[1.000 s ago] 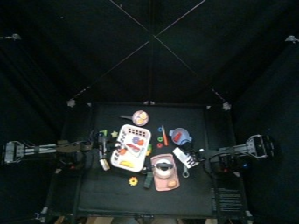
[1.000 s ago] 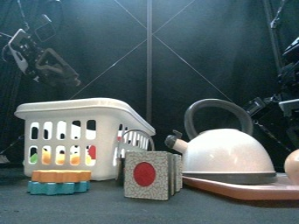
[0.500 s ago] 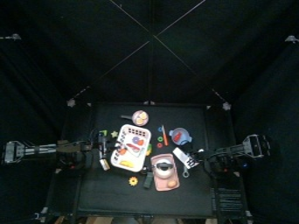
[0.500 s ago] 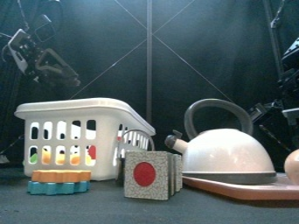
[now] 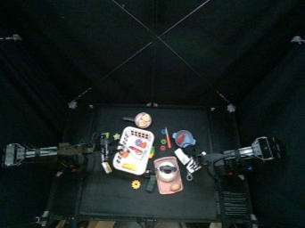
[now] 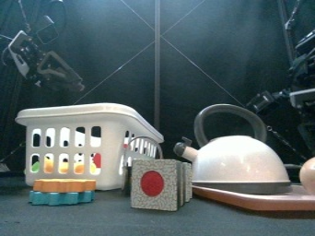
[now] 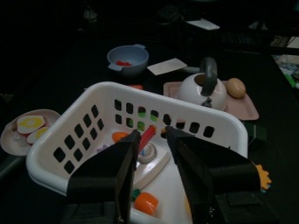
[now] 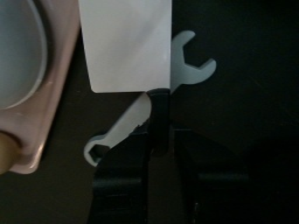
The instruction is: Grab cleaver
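Right wrist view is showing the cleaver lying flat on the dark table, its broad pale blade filling the upper part of the frame, with the right gripper sitting directly over the short dark handle — the two black jaws are standing close on either side of it, clenching onto the handle as far as can be seen. A white toy wrench is lying partly under the blade, and the pinkish board with the white kettle on it is lying just beside the cleaver. From above, the cleaver is lying on the right part of the table, just right of the pink board and about midway between front and back, with the right gripper reaching in from the right to it. The left gripper is hanging over the white basket on the left side — its jaws are standing apart, holding nothing. At table height, the basket is standing to the left, the kettle to the right, and a grey block with a red dot is standing between them at the front.
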Controlling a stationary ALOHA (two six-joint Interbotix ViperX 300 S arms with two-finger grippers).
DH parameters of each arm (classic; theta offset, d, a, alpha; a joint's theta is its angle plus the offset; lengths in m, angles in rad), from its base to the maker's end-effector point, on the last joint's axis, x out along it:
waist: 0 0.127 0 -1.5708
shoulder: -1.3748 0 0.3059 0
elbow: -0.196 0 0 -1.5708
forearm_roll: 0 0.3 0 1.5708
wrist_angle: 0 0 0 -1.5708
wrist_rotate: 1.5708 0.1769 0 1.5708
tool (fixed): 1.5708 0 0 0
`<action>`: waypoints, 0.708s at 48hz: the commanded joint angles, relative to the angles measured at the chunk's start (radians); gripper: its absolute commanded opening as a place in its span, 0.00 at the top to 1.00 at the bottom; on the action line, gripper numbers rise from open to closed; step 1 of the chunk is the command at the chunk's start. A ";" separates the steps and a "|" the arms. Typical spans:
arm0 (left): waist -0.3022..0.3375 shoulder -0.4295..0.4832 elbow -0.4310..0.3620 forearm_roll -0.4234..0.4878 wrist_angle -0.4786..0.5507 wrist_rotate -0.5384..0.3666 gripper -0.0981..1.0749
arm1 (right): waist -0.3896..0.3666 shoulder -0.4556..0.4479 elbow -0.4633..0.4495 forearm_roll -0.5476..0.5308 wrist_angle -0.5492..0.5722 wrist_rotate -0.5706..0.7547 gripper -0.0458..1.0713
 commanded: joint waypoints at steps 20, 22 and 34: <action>-0.002 0.002 -0.014 -0.002 -0.005 0.000 0.29 | 0.006 -0.083 -0.029 -0.058 -0.057 0.006 0.52; -0.002 0.002 -0.012 -0.002 -0.003 0.000 0.29 | 0.006 -0.083 -0.031 -0.060 -0.061 0.008 0.52; -0.003 0.002 -0.031 -0.002 -0.026 0.000 0.29 | 0.012 -0.087 -0.061 -0.077 -0.063 -0.005 0.52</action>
